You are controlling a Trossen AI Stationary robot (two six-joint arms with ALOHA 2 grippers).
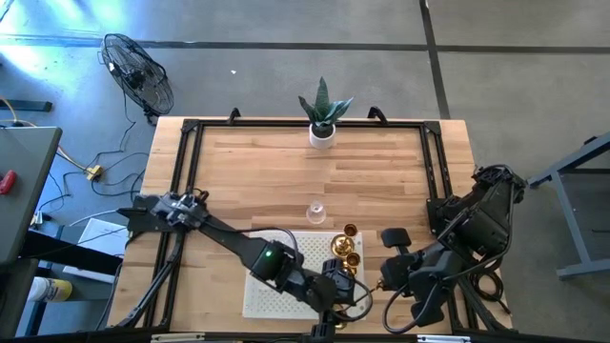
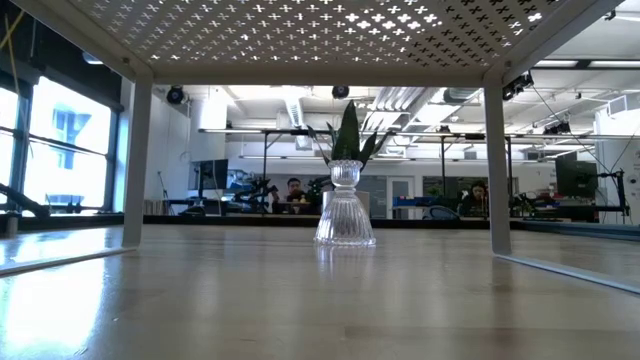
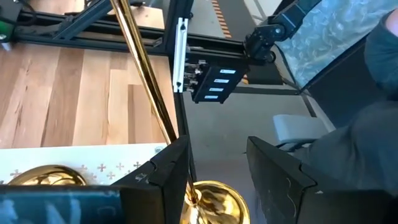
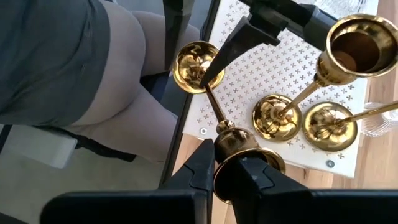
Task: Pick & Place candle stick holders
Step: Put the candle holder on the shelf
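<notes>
While the left arm reaches in from nine o'clock to the worktop's [image 1: 257, 171] six o'clock edge, its left pincer [image 3: 217, 146] stands with fingers spread on either side of the base end of a brass holder [image 4: 214, 106]. That holder is off the surface, tilted in the air. Whether those fingers actually bear on the metal I can't tell.

Moving toward centre, the white perforated tray [image 4: 261, 68] sits at six o'clock. Two more brass holders [image 4: 277, 118] stand upright on its right-hand side, close together. Just beyond the tray, near the worktop's middle, a clear glass holder [image 2: 345, 215] stands alone. The potted plant [image 1: 324, 114] is far off at twelve o'clock.

And at about four o'clock, the right pincer [image 4: 225, 155] is clenched on the cup end of that airborne brass holder. So it's one piece with a pincer at each end, and it looks like a hand-over.

On handling, the brass looks stiff and fairly weighty for its size. It's polished too, so I'd expect it to slip or swing if pinched on the thin stem. The flared cup or the base rim looks the surer hold. The glass one looks fragile and hard to read against the wood, so I'd take it at the waist with a gentle squeeze.

A person in grey sits just off the six o'clock edge.
</notes>
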